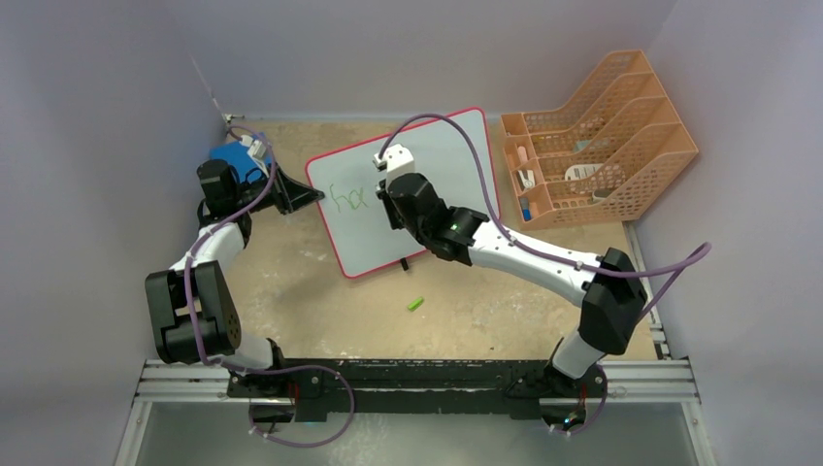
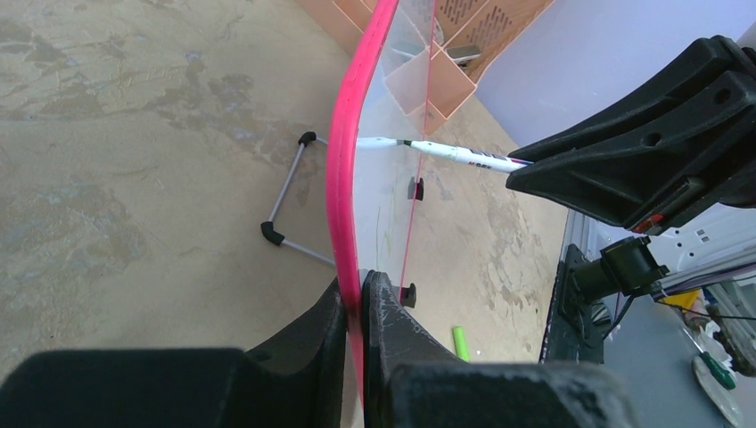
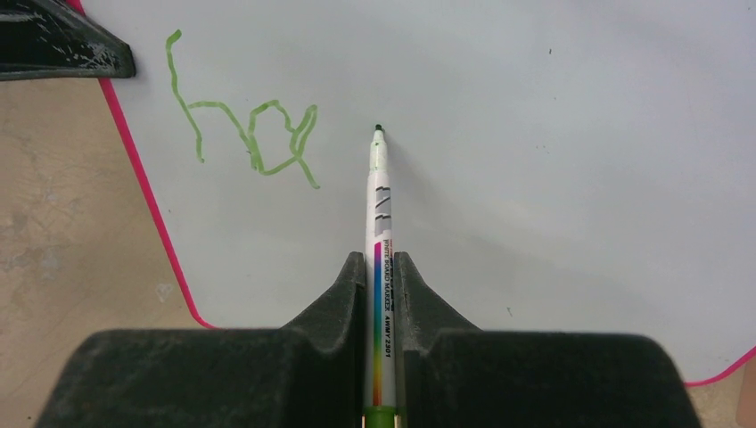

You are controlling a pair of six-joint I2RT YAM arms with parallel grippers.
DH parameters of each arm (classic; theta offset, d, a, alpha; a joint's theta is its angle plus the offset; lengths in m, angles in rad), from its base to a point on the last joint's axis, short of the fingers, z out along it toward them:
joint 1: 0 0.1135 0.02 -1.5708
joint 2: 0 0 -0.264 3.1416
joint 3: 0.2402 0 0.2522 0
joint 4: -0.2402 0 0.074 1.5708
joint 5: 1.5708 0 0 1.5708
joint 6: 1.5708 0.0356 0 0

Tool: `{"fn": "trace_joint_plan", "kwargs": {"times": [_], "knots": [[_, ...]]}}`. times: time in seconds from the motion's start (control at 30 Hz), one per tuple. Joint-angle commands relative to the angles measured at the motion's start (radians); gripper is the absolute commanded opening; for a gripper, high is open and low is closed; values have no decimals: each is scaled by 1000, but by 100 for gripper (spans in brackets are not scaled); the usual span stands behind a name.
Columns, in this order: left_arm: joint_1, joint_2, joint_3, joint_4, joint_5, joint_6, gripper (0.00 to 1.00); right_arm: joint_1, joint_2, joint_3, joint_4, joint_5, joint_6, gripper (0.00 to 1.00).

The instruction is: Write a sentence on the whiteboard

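Top external shows you one whiteboard (image 1: 427, 194) mid-table, its sentence (image 1: 347, 199) two green letters long, one green cap (image 1: 415, 304) and one orange rack (image 1: 602, 136). Your left gripper (image 2: 357, 290) pinches the board's rim, and your right gripper (image 3: 381, 263) clamps one marker (image 3: 379, 178). You have a tan table (image 1: 505, 291) and grey walls (image 1: 437, 49).

The red-rimmed whiteboard (image 1: 439, 160) stands propped aslant, its green sentence (image 1: 347, 199) reading just "ha".

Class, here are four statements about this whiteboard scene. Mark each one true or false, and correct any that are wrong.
1. The left gripper clamps the whiteboard by its rim. True.
2. The right gripper holds a marker. True.
3. The green writing is a finished sentence. False: only "ha" is written.
4. The green cap sits on the marker's tip. False: it lies on the table, near the whiteboard.
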Motion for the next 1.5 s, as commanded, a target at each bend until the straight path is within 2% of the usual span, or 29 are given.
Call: {"fn": "trace_joint_plan", "kwargs": {"times": [0.0,1.47], "knots": [[-19,-15,19,-9,2,47,0,-3,5,55,30,6,-4,0],[-18,-15,19,-9,1,46,0,8,16,42,-6,-68,-50,0]]}}
